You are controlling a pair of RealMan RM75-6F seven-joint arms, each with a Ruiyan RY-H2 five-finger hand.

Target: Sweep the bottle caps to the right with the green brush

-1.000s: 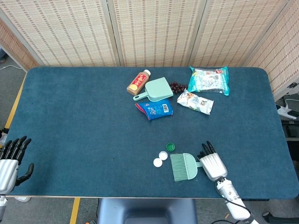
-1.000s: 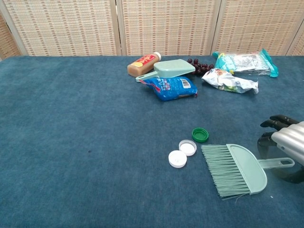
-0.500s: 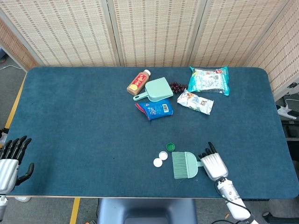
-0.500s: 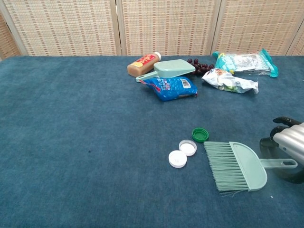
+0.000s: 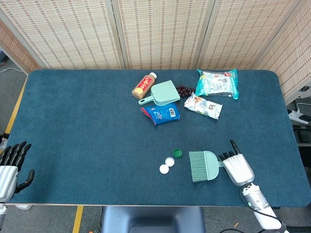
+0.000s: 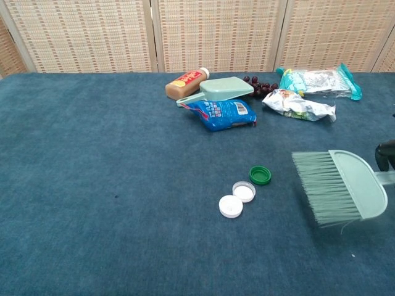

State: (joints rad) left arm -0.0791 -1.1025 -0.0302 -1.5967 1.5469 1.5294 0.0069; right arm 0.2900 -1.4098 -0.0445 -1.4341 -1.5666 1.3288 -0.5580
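Observation:
The green brush (image 5: 204, 166) hangs a little above the blue table, bristles pointing left, to the right of the caps. My right hand (image 5: 237, 167) grips its handle; in the chest view only a dark edge of that hand (image 6: 387, 154) shows beside the brush (image 6: 342, 187). A green bottle cap (image 5: 178, 153) (image 6: 260, 175) and two white caps (image 5: 169, 161) (image 5: 164, 169) lie close together on the cloth, apart from the bristles. My left hand (image 5: 10, 167) rests off the table's front left corner, fingers spread, holding nothing.
At the back middle lie a green dustpan (image 5: 163, 93), a small bottle (image 5: 144, 85), a blue packet (image 5: 162, 113), dark grapes (image 5: 183, 90) and two snack bags (image 5: 217, 83) (image 5: 202, 105). The table's front edge (image 5: 146, 205) runs close below the brush.
My right hand has taken hold of the brush handle, lifted the brush off the cloth and carried it to the right, away from the caps. The caps have stayed put.

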